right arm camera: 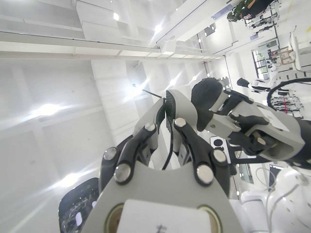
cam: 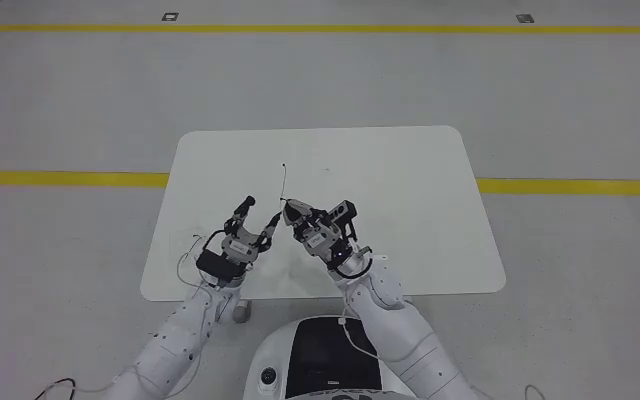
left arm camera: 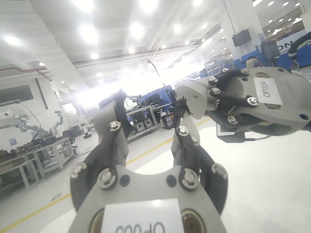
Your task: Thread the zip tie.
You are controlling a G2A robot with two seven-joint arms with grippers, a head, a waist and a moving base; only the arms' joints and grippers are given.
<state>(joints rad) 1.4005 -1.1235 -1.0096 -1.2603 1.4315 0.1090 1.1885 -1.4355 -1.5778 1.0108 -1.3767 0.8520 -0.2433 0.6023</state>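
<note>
A thin black zip tie (cam: 285, 185) stands almost upright above the white table (cam: 400, 200), its small head at the top. My right gripper (cam: 291, 211) is shut on its lower part. In the right wrist view the strap (right arm camera: 151, 93) sticks out past that gripper (right arm camera: 165, 101), and its tail runs down between the fingers. My left gripper (cam: 258, 216) is open just to the left of the right one, with nothing in it. In the left wrist view the left gripper (left arm camera: 149, 103) gapes wide, with the right gripper (left arm camera: 181, 103) beside one finger and the zip tie (left arm camera: 155, 70) rising from it.
Bare tabletop lies beyond and to the right of the grippers. Both arms hang over the table's near edge (cam: 300, 297). Yellow floor lines (cam: 80, 178) run past the table on either side.
</note>
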